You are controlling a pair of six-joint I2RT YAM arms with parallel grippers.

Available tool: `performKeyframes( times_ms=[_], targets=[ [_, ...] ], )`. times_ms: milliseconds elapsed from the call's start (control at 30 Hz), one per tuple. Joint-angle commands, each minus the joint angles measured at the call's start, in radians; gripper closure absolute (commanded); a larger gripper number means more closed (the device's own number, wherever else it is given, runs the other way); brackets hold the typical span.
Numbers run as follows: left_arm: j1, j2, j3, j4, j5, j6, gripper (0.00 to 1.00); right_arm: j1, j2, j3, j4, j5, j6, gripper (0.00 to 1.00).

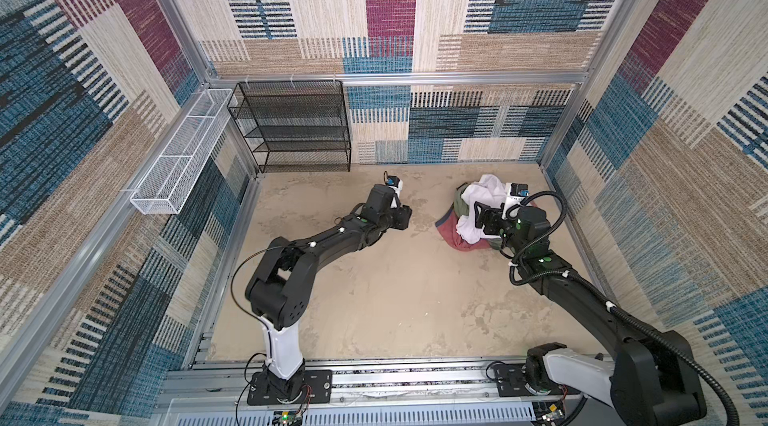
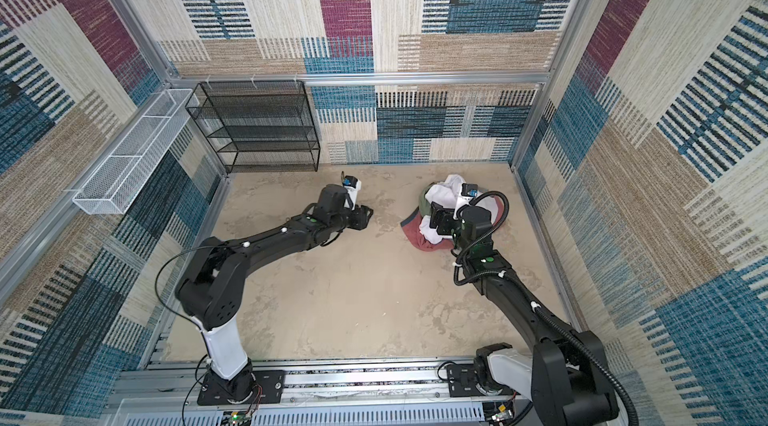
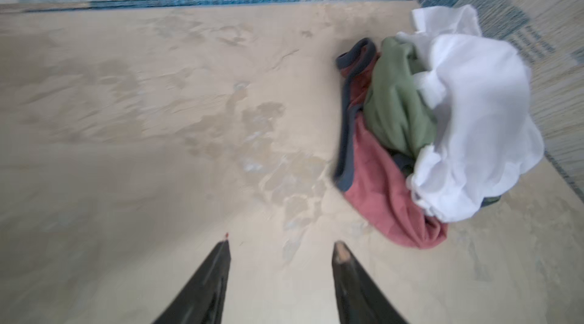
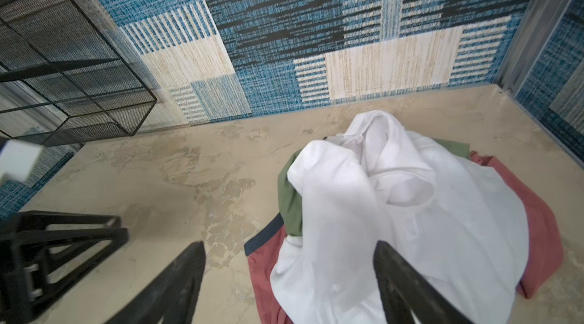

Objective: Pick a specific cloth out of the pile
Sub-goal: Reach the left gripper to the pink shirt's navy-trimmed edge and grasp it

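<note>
The right gripper (image 4: 289,245) is held apart, empty, over the white garment (image 4: 410,211); the left gripper (image 3: 282,243), also apart, is placed near the pile (image 1: 465,212). The cloth (image 3: 379,186) lies underneath (only edges are seen). If the 2 jaws are closed here, white fabric could be taken instead.

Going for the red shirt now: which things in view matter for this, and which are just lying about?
In the job:
red shirt, at the bottom of the pile, under the green garment and white garment
left gripper
right gripper

Lying about:
black shelf
white basket
</note>
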Motion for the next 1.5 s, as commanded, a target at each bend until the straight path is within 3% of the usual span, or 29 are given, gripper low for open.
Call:
performKeyframes(
  times_ms=[0,167,467,1200,1367,1467],
  targets=[
    [-0.031,0.121,0.123,-0.079,0.064,-0.061,0.46,0.007,-0.015,0.005,-0.036,-0.032,0.028,0.14],
    [-0.053,0.263,0.268,-0.138,0.093,-0.108,0.47,0.012,-0.035,0.001,-0.044,-0.043,0.044,0.14],
    [-0.064,0.376,0.415,-0.233,0.096,-0.121,0.48,0.02,-0.008,0.011,-0.045,-0.036,0.051,0.14],
    [-0.089,0.507,0.571,-0.281,0.157,-0.183,0.51,0.024,-0.01,0.019,-0.061,-0.045,0.054,0.13],
    [-0.105,0.527,0.594,-0.285,0.153,-0.193,0.54,0.024,0.002,0.03,-0.058,-0.05,0.058,0.13],
    [-0.109,0.532,0.597,-0.293,0.133,-0.191,0.62,0.026,0.002,0.038,-0.072,-0.057,0.062,0.13]
  ],
)
